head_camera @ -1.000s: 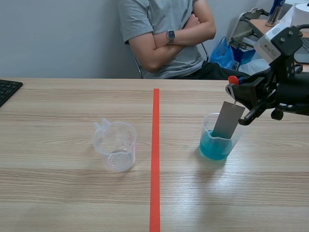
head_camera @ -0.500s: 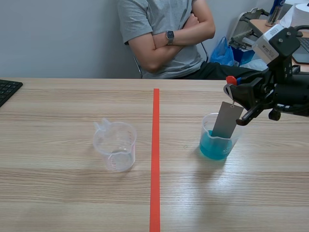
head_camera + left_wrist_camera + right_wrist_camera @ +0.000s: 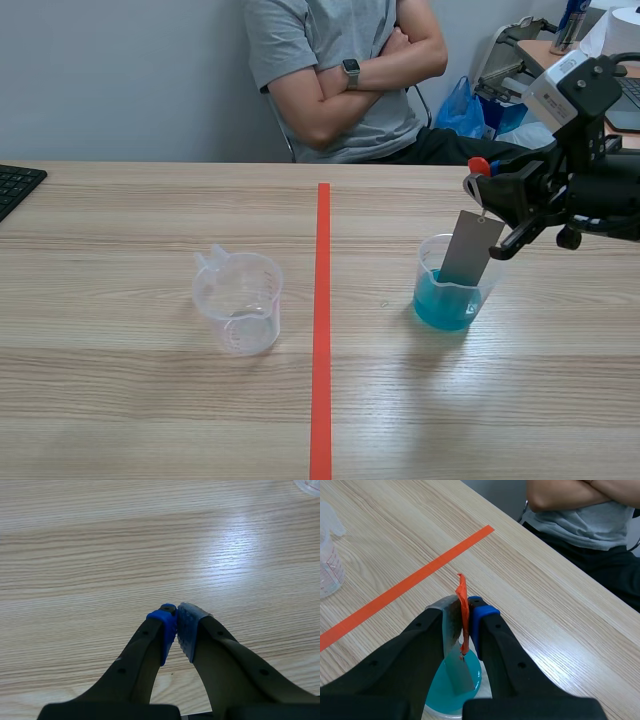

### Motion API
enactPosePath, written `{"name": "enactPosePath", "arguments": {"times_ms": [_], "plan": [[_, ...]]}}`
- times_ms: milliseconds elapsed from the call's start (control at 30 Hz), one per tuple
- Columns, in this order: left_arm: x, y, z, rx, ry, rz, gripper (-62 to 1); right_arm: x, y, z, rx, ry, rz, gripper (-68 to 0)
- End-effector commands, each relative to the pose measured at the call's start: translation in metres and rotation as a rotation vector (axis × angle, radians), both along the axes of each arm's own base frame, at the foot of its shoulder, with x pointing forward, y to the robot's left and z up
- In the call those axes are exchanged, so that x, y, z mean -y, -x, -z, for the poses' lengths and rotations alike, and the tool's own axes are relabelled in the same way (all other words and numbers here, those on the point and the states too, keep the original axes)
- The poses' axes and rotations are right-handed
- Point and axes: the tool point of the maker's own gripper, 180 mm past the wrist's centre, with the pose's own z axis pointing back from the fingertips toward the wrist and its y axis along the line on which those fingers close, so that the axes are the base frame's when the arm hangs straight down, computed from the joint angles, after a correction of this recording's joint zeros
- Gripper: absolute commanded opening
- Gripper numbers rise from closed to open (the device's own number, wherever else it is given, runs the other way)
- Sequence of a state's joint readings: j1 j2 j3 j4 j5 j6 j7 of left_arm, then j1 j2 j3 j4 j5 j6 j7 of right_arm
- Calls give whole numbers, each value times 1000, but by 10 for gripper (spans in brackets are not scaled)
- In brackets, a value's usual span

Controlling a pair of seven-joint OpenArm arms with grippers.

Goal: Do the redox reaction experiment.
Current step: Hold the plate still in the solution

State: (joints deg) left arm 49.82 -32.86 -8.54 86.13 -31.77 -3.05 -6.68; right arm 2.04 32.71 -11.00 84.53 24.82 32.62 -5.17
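Since one second ago, the right tool (image 3: 490,205) has shifted very slightly toward the tape line (image 3: 321,330), carrying the grey strip (image 3: 472,250) with it. No further movement shows over the last half second.

The strip hangs from an orange tab (image 3: 463,605), and the right tool is clamped narrow on that tab. The strip leans a little, with its lower end inside the cup of blue liquid (image 3: 448,300). Whether it is dipped below the surface cannot be told. That cup stands on the bench (image 3: 150,400) to the right of the tape line, under the right tool.

An empty clear measuring cup (image 3: 240,300) stands upright left of the line, well apart from the blue one.

The left tool (image 3: 176,617) hangs over bare bench wood with its pads pressed together and nothing between them.

A keyboard (image 3: 15,185) lies at the bench's far left edge. A person (image 3: 340,80) sits across the bench with arms folded.
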Motion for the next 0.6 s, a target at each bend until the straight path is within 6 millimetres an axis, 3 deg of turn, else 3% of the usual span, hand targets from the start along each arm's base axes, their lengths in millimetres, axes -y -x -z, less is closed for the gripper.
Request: {"name": "enactPosePath", "arguments": {"times_ms": [0,567], "plan": [[3,-3,-4,18,7,6,-567,4,-3,-2,3,22,3,-660],[3,-3,-4,18,7,6,-567,4,-1,-3,-24,31,3,-660]]}}
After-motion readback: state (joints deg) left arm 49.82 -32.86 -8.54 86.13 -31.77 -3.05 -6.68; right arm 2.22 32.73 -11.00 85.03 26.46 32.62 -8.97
